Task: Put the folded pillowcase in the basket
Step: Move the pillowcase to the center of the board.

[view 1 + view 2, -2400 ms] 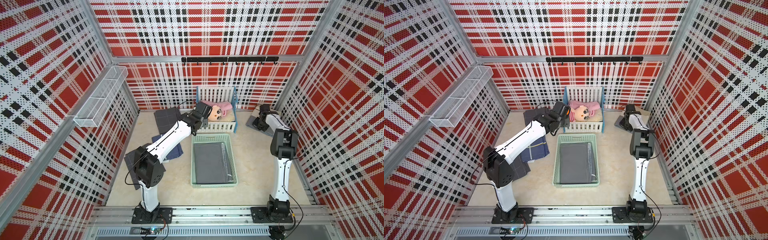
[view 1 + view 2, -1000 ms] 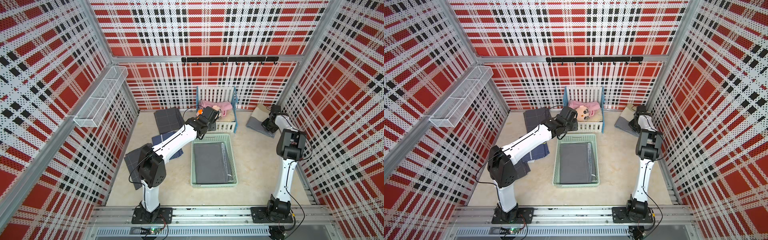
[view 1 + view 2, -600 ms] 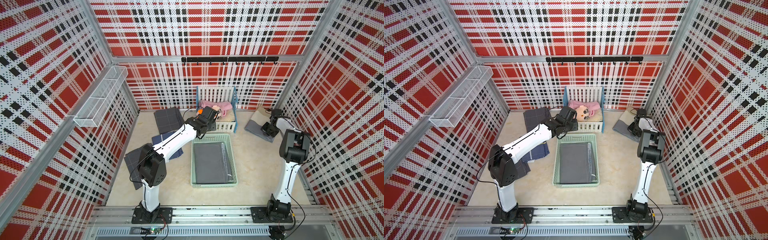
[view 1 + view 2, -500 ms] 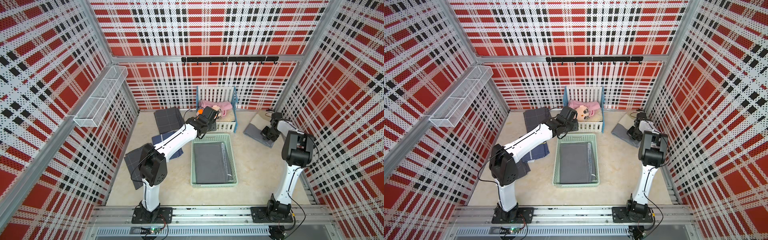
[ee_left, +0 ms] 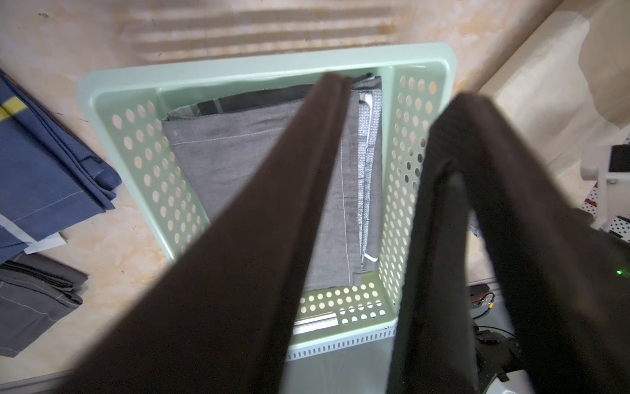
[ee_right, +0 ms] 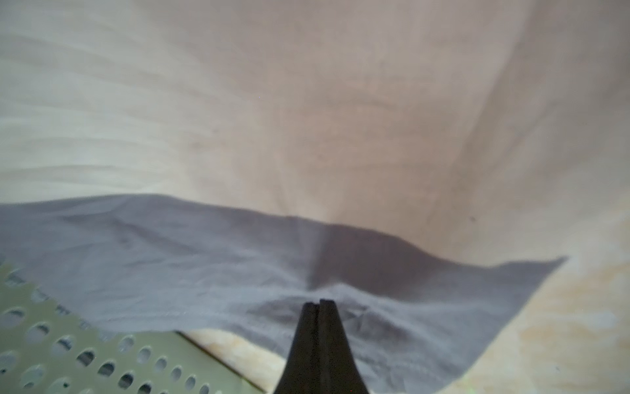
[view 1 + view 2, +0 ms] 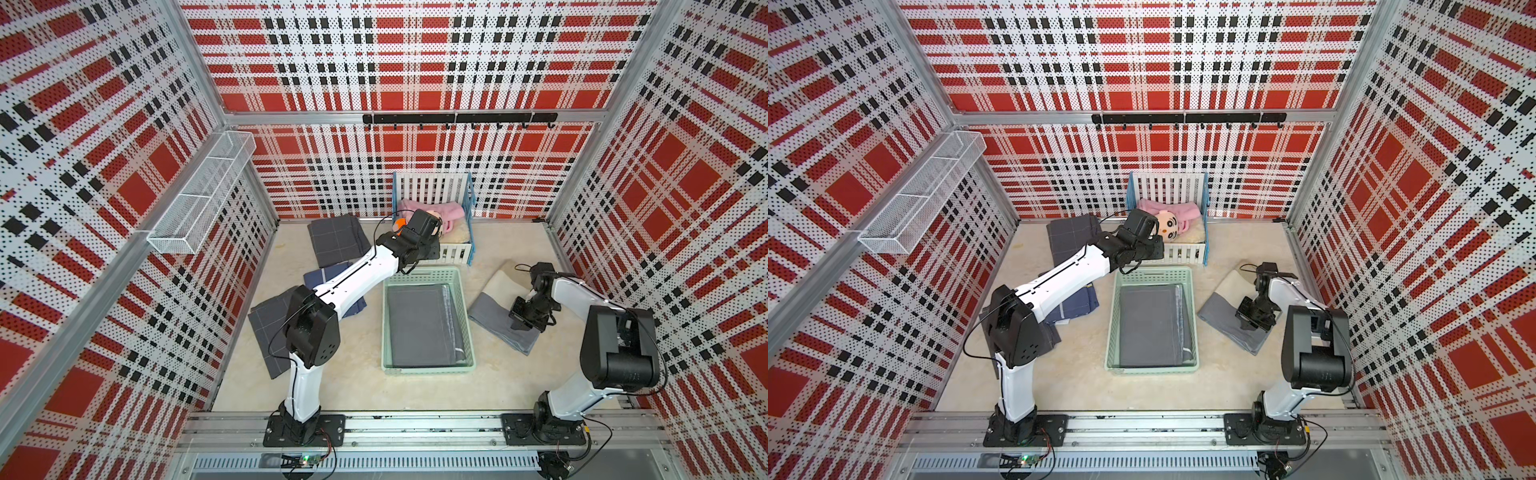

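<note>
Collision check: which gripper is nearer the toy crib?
Left. The left gripper hangs right at the toy crib's front; the right gripper pinches the gray pillowcase beside the basket.

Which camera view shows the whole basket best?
A top view: nearly the whole basket shows, with the cloth inside. The left wrist view is closer, but the left tool hides part. The right wrist view shows only a corner.

Basket (image 7: 428, 369) mid-floor, crib (image 7: 430, 189) behind it, folded pillowcase (image 7: 490, 316) beside it on the right, folded cloths (image 7: 336, 239) left

pillowcase (image 7: 493, 309) dragged closer to basket (image 7: 428, 368)
</note>
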Controlling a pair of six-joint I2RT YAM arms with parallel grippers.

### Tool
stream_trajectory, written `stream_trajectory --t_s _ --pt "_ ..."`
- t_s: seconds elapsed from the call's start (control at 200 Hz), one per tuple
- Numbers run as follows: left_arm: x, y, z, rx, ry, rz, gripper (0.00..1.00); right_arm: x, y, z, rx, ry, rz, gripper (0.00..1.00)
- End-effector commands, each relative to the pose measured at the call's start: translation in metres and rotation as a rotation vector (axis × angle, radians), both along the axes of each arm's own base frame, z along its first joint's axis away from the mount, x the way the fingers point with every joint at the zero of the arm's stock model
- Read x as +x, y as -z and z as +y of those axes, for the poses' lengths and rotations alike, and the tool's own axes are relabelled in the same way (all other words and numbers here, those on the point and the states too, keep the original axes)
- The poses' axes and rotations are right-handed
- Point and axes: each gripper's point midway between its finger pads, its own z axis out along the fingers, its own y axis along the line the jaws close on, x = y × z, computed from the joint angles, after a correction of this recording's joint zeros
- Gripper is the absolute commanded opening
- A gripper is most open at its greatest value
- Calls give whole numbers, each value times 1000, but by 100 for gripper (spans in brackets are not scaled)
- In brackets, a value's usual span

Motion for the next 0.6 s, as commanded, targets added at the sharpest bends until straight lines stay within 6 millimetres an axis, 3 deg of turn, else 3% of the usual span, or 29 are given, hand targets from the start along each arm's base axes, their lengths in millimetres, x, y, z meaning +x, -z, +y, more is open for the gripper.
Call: stream_trajectory --t_s 0.0,0.08,0.361,0.476,0.596 --pt "-11 -15 -4 -31 -9 -22 31 29 -30 -6 -30 -3 -144 0" --pt "-19 -17 -2 -35 -32 -22 31 51 -26 0 -9 11 -188 0" --pt "-49 -14 8 -70 -86 21 31 117 18 24 -9 7 -192 0" --pt "-50 -17 7 -75 -76 19 31 105 34 45 -34 -54 -136 0" --pt "-42 -15 1 -74 -42 30 31 64 52 53 -22 -66 -75 0"
